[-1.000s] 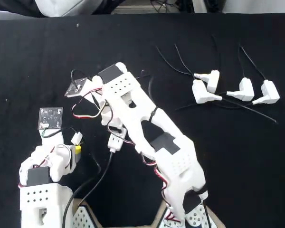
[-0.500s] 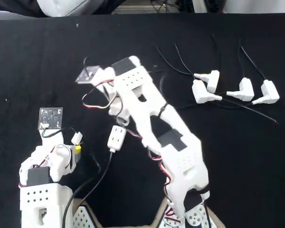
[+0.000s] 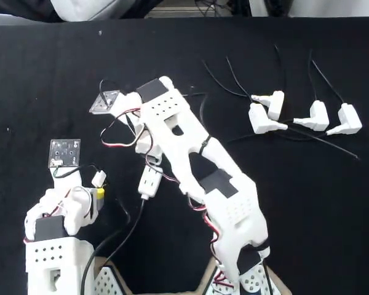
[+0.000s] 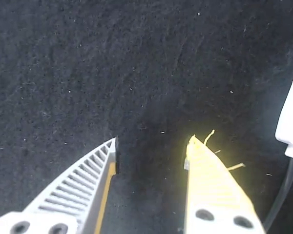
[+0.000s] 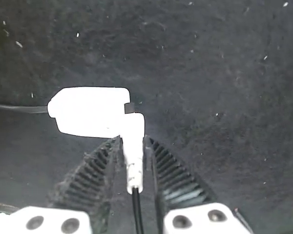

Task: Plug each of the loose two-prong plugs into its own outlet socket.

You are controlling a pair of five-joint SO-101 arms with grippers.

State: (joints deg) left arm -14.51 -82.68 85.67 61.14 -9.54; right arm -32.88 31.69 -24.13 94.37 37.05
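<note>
Right arm swung back over outlet strip (image 3: 149,182), right claw (image 5: 133,140) clamped on plug (image 5: 133,165), left claw (image 4: 151,146) agape

- Cloth (image 3: 49,74): black, flecked with pale lint.
- My left pincer (image 4: 151,146): one ribbed white finger (image 4: 83,190), one yellow finger (image 4: 215,185).
- My right pincer (image 5: 133,140): ribbed black fingers (image 5: 176,180).
- Plug (image 5: 133,165) in my right pincer: white, with a black cord (image 5: 136,209).
- Strip (image 5: 90,111): white, with a black cable (image 3: 132,227).
- Loose plugs (image 3: 263,120): white, with thin black cords.
- My arms (image 3: 190,147): white, with black blocks and red-and-white wires.
</note>
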